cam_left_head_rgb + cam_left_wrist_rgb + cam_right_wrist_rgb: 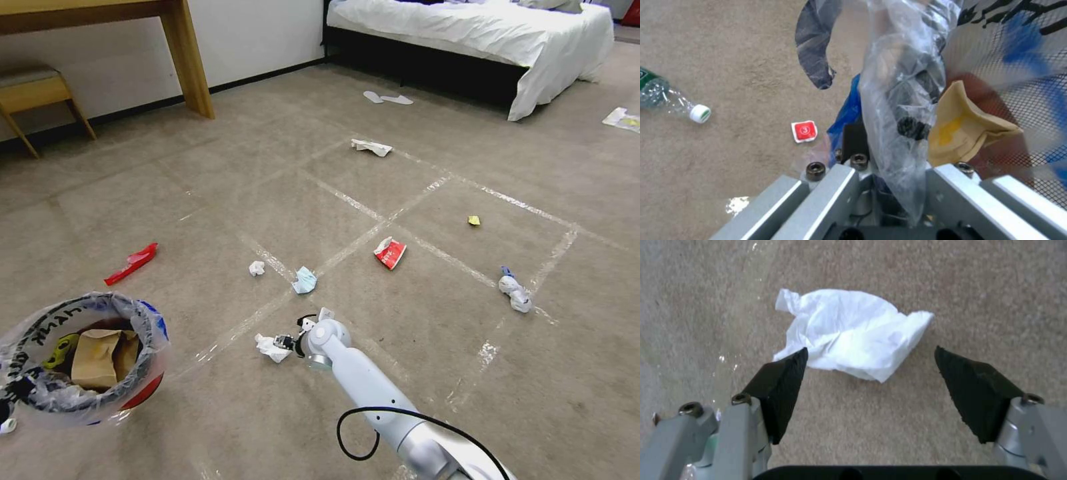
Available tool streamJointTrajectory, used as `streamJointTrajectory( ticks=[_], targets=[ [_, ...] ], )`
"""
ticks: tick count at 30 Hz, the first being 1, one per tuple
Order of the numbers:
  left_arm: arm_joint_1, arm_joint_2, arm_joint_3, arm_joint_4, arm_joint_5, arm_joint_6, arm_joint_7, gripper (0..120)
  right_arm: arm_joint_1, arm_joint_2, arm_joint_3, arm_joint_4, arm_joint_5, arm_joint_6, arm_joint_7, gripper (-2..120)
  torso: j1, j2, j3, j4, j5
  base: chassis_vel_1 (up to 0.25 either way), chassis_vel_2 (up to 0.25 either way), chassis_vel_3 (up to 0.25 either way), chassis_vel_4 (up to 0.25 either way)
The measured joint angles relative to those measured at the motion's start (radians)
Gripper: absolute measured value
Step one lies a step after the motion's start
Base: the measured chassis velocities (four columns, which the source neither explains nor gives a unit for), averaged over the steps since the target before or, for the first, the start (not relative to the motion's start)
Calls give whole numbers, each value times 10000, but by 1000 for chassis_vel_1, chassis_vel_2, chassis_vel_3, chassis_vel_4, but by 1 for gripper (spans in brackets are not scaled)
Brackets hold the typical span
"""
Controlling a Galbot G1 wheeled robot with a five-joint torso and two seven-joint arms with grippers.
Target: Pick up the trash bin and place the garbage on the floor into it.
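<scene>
1. A bedroom's beige carpeted floor (427, 400) is crossed by shiny tape lines.
2. The right gripper (869, 353), fingers spread, hovers over a crumpled white tissue (849, 335); it looks light and soft, so pinch its bunched middle.
3. The left gripper (889, 166) is clamped on the rim of the small red bag-lined trash bin (83, 360), held at the robot's left.

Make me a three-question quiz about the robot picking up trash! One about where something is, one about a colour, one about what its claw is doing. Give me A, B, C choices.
1. Where is the brown paper bag?
A. On the bed
B. Inside the trash bin
C. Under the table

2. What colour is the crumpled tissue in front of the right gripper?
A. White
B. Green
C. Black

3. What is the right gripper doing?
A. Squeezing a bottle
B. Shut and empty
C. Open, low over the floor by the tissue

Answers:
1 B, the bag sits inside the lined bin.
2 A, the tissue is plain white.
3 C, its fingers stand wide apart around nothing.
</scene>
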Motion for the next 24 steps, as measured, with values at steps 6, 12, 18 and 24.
streamJointTrajectory(
  ticks=[6, 12, 18, 24],
  targets=[
    [45, 4, 0, -34, -5, -8, -12, 0, 112, 0, -23, -313, -137, 58, -287, 73, 1, 0, 1, 0, 0, 0, 0, 0, 0],
    [40, 15, 0, -35, -5, -28, -22, 0, 127, 0, -24, -514, -232, 97, -534, 74, 0, 0, 1, 0, 1, 0, 0, 0, 0],
    [80, 35, -16, -135, -48, -49, -26, 0, 177, 0, -130, -765, -454, 211, -871, 73, 0, 0, 0, 0, 0, 0, 0, 0, 0],
    [208, -29, -52, -309, -94, -77, -16, 0, 247, 0, -283, -1046, -699, 373, -1281, 58, 1, -1, 0, 1, 1, 0, 0, 0, 0]
  ],
)
